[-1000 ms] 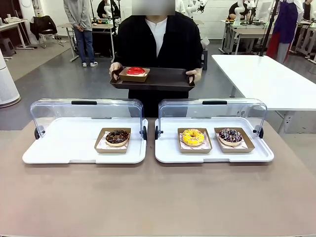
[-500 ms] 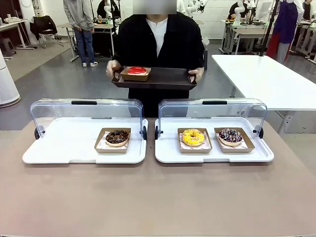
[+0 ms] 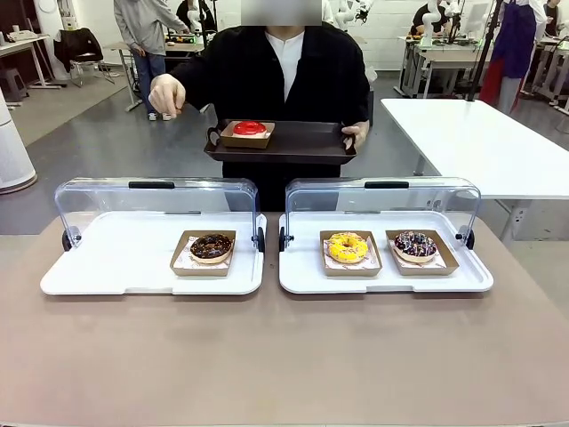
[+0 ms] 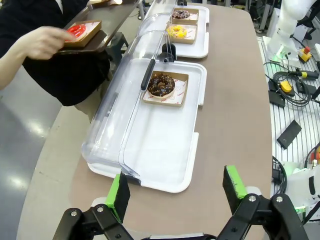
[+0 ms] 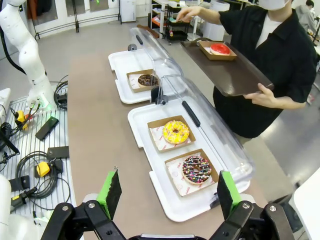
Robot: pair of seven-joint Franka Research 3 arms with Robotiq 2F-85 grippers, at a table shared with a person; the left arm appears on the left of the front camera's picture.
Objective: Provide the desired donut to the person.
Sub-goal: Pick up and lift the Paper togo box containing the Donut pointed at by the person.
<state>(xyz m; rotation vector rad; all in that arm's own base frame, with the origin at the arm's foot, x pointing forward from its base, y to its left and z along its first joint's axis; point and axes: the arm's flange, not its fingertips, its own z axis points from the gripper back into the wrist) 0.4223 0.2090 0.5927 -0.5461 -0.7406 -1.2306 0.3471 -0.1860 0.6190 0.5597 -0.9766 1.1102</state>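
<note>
Left fingers [image 4: 119, 194] and right fingers [image 5: 111, 192] hang released and empty as the far-side person [image 3: 284, 80], one hand [image 3: 166, 93] up, seems to be choosing among chocolate donut [image 3: 211, 246] left, yellow donut [image 3: 348, 246] and sprinkled donut [image 3: 415, 244] right; next, reach for the pick.

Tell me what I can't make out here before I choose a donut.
Front view: the person's raised hand singles out no donut; the wanted one cannot be told.
Left wrist view: that hand is motion-blurred where it overlaps the red donut.
Front view: the other hand has fingers hidden under the dark tray.
Front view: print on the yellow donut liner is too small to read.
</note>
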